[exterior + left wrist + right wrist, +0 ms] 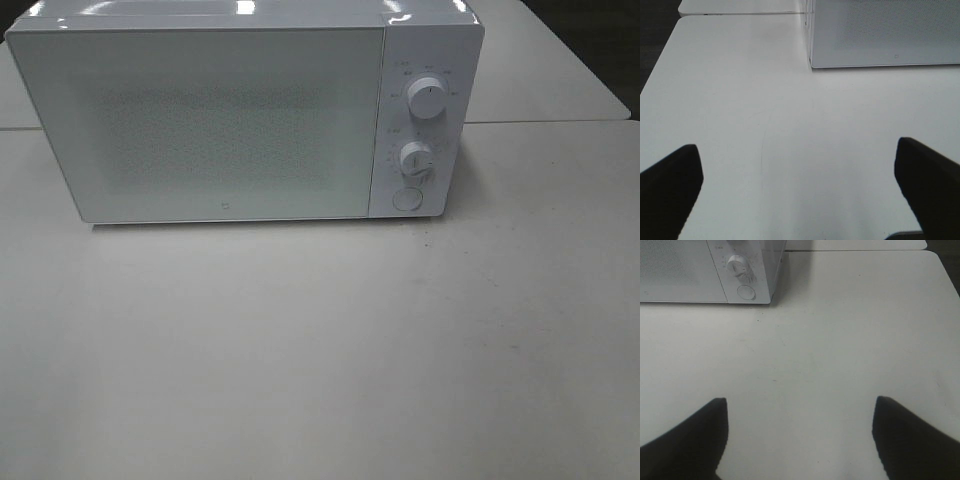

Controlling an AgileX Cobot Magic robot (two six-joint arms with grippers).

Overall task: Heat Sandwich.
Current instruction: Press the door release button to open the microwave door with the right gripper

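Spread to the full on the left gripper [797,147], nothing between the jaws; spread fairly wide on the right gripper [800,400] too, likewise empty, both hovering over bare table [320,350]. No sign of the sandwich in any view: none on the surface in front, and impossible to tell through the closed frosted door [150,150]. Probably first in line: getting the microwave [245,120] open. Likely best done with the right gripper on the round button [407,198], just below the lower knob [416,158]: narrow the jaws beforehand, press square-on with one firm tip, avoid nudging that knob. Worth holding the left gripper back from the door's front, given a probable outward swing. Plenty of open surface ahead of the microwave; a seam [540,122] to a second table [560,70] behind; table edges outboard of each arm, dark floor [655,40] beyond.
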